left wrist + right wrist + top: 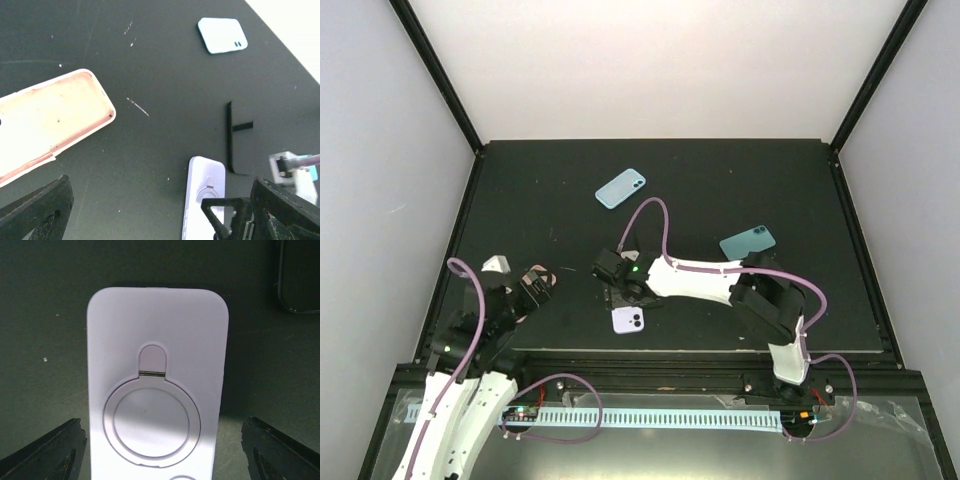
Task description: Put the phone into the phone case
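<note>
A lavender phone case (pixel 157 365) with a ring holder lies back-up on the black table (pixel 720 190), near the front edge (pixel 628 320). My right gripper (pixel 162 455) stands open over it, one finger on each side of the case, gripping nothing. A flat black phone (pixel 239 150) lies just beyond it, its corner showing in the right wrist view (pixel 300 275). An empty pink case (pixel 50 120) lies hollow side up at the left (pixel 535 279). My left gripper (pixel 160 215) hangs open beside it, holding nothing.
A light blue phone-shaped slab (pixel 620 188) lies at the back middle (pixel 221 35). A teal one (pixel 748 241) lies to the right, next to the right arm's elbow. A purple cable (pixel 650 215) loops above the right arm. Raised black rails edge the table.
</note>
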Robot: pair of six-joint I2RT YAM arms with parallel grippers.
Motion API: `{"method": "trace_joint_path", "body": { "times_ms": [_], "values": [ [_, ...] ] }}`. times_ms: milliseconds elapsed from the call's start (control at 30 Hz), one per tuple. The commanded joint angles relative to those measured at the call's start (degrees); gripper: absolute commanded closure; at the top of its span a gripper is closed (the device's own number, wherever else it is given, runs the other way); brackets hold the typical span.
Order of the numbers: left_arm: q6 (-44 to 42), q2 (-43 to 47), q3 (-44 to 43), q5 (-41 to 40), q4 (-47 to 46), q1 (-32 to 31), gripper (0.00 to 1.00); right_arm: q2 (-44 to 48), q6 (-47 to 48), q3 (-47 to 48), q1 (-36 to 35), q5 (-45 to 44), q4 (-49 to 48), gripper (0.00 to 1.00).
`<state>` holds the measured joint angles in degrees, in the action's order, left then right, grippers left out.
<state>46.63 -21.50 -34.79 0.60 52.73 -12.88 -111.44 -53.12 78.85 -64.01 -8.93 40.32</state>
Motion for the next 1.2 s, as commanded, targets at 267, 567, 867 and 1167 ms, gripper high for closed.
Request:
{"method": "trace_joint_path", "body": {
  "times_ms": [267,567,867,1167],
  "values": [
    [1.5,4.5,-3.9,-5.6,3.2,-0.4,0.01,-4.6,-0.6,4.8,-0.7,-2.7,4.0,0.08],
    [1.2,4.8,-3.7,-5.3,3.2,-0.4,0.02,-7.6,1.1,6.6,-0.9,-1.2,3.7,0.09],
    [1.0,4.4,-3.4,-4.1,2.8,-0.3,0.01,-9.7,2.0,7.1,-1.2,-3.0,5.7,0.11],
    [-0.6,3.8,-2.4,0.3,1.0,-0.4,0.02,-3.9,5.7,-0.3,-1.2,-6.0,-0.1,0.26]
  ]
}}
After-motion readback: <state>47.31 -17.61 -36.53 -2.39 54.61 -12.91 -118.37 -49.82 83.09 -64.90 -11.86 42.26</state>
